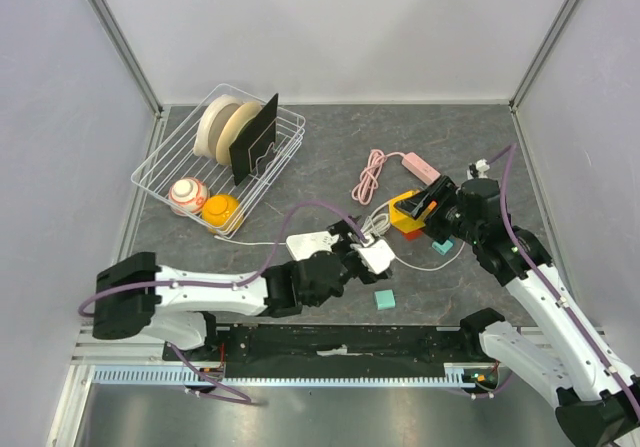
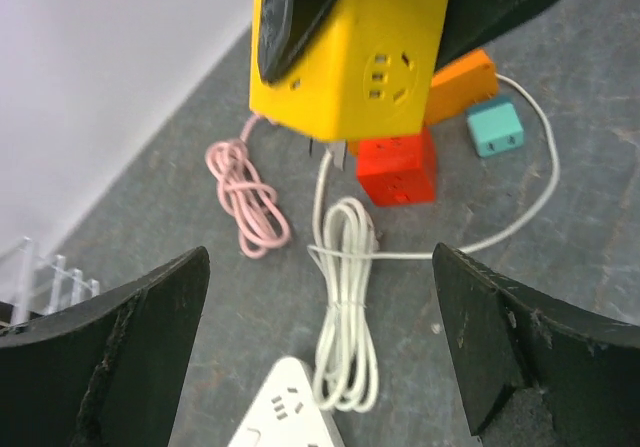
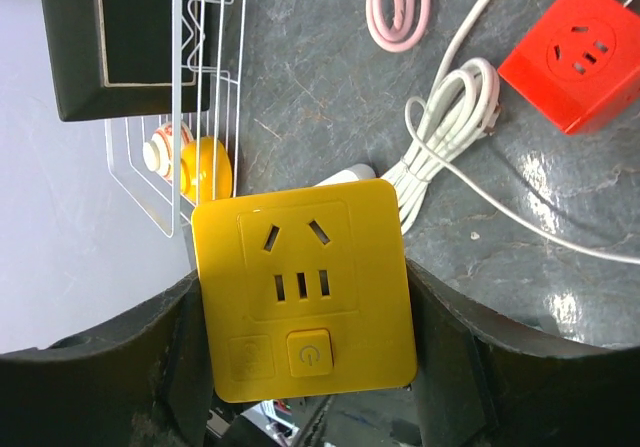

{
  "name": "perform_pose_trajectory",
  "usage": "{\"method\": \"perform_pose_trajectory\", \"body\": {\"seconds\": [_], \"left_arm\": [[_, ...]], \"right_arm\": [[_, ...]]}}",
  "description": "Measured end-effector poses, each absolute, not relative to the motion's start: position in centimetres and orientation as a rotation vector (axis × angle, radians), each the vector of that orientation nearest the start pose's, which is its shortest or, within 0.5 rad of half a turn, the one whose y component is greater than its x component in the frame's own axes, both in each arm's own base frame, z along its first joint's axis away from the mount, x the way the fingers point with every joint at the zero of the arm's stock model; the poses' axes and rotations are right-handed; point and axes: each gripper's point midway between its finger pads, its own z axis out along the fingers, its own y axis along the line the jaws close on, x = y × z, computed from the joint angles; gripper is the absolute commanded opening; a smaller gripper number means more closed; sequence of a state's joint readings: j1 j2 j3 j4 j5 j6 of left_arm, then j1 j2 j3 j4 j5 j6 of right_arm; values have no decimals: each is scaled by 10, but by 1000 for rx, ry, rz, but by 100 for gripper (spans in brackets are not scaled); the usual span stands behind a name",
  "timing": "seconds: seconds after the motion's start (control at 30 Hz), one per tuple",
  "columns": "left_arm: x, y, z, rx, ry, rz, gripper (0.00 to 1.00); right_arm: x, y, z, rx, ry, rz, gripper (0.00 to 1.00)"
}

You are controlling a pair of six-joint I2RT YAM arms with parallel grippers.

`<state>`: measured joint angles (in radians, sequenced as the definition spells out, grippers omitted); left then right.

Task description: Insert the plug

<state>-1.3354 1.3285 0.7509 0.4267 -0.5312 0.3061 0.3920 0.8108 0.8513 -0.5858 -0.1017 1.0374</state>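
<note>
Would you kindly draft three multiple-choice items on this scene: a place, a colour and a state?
1. Where is the red cube socket? A in the wire basket; B on the table beside the coiled white cable; C held in the air.
2. What colour is the thing the right gripper holds? A yellow; B teal; C pink.
3. How is the left gripper? A shut on a cable; B open, empty; C shut, empty.
Key: 1 B, it rests by the coil; 2 A, the yellow cube socket sits between its fingers; 3 B, fingers wide apart, nothing between.
</note>
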Motion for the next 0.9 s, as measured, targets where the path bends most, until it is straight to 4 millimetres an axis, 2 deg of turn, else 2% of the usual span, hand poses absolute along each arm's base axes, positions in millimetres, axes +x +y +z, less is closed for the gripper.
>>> {"method": "perform_pose_trajectory", "body": {"seconds": [0.13, 0.27, 0.43, 0.53, 0.67, 0.8, 0.9], "left_arm": [[196, -385, 226, 936, 1279, -185, 99], [205, -388, 234, 905, 1206, -96, 97], [208, -388, 239, 873, 1184, -79, 97], [205, -384, 239, 847, 1215, -155, 98], [198, -363, 244, 794, 1283, -375, 100], [206, -343, 267, 700, 1303, -544, 100], [210, -342, 267, 705, 1320, -607, 100]], "right_arm": [[233, 159, 226, 705, 2190, 937, 0], [230, 165, 227, 731, 2197, 966, 0], [229, 170, 227, 741, 2206, 989, 0], [231, 174, 228, 728, 2209, 1009, 0], [231, 182, 230, 683, 2219, 1046, 0], [232, 190, 236, 610, 2214, 1099, 0], [231, 197, 242, 559, 2210, 1143, 0]]}}
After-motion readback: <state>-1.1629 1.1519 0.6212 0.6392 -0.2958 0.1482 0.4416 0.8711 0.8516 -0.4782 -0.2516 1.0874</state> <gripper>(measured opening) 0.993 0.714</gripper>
